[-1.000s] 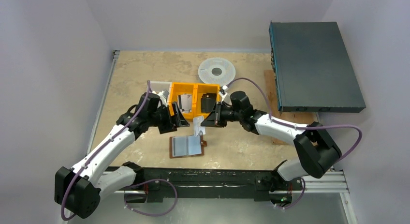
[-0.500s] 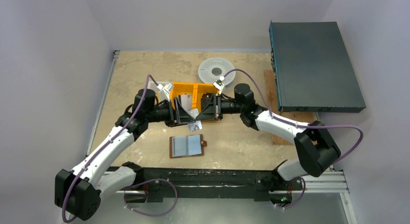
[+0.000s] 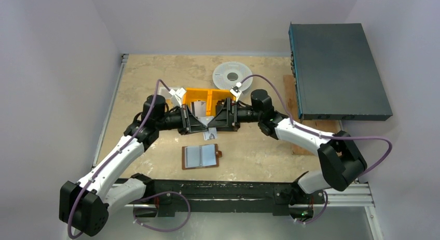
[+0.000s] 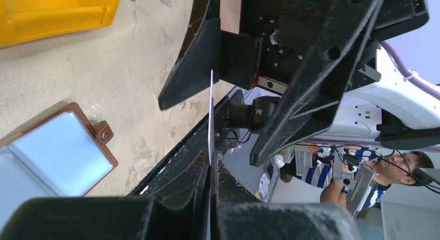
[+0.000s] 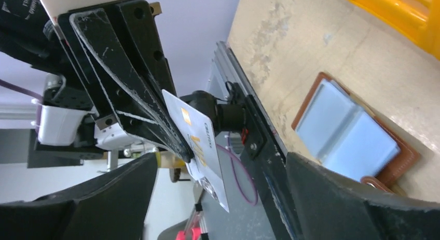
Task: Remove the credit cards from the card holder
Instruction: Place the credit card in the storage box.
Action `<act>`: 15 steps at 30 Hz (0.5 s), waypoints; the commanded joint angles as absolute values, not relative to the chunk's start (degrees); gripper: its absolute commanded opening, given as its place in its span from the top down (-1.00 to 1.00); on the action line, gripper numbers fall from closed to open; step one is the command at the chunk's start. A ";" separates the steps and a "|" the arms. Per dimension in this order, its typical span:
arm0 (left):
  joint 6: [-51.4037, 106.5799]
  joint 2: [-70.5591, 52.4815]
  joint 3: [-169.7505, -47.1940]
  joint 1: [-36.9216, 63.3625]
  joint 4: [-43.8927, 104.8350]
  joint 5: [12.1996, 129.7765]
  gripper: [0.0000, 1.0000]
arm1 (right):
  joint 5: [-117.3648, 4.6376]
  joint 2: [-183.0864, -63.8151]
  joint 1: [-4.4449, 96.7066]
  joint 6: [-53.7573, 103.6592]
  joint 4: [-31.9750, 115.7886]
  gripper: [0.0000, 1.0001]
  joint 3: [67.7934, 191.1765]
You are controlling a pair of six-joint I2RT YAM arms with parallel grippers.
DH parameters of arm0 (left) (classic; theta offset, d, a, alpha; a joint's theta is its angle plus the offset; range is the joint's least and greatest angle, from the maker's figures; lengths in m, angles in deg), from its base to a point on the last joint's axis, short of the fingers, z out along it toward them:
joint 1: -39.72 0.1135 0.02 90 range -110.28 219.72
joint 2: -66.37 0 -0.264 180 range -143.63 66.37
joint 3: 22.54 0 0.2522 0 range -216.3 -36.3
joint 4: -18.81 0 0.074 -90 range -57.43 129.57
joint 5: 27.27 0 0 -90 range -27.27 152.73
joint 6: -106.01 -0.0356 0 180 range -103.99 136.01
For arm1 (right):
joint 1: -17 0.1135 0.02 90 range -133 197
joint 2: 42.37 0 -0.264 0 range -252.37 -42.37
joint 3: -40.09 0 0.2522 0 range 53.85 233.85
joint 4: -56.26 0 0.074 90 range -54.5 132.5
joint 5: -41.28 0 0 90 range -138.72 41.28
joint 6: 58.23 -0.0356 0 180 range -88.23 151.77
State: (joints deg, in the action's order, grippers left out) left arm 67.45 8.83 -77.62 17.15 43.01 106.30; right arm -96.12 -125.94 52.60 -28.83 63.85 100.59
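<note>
Thin white card [image 5: 200, 146] is pinched by the left gripper [image 4: 210, 165]; right gripper [image 5: 220, 162] faces it level, jaws spread. Brown leather holder [image 3: 201, 157] lies open flat on the mottled table [image 3: 145, 79], near them.

Desk [image 3: 155, 79]: beige mottled top, evenly lit, no hard shadows. Plain white walls [image 3: 57, 58] close it in on left, back and right. Dark flat case [image 3: 337, 69] at right rear, overlapping a wooden board [image 3: 289, 92]. Metal rail [image 3: 347, 199] along near edge.
</note>
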 commanded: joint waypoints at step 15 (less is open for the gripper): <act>55.80 -5.93 -101.84 16.96 73.60 67.00 1.00 | -66.23 -114.90 52.62 -10.98 31.91 -0.98 110.63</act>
State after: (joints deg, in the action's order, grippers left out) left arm 58.75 0.30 -95.31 17.07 65.98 81.16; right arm -73.39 -117.18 52.62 -15.13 38.49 107.70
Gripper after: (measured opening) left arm 0.006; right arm 0.987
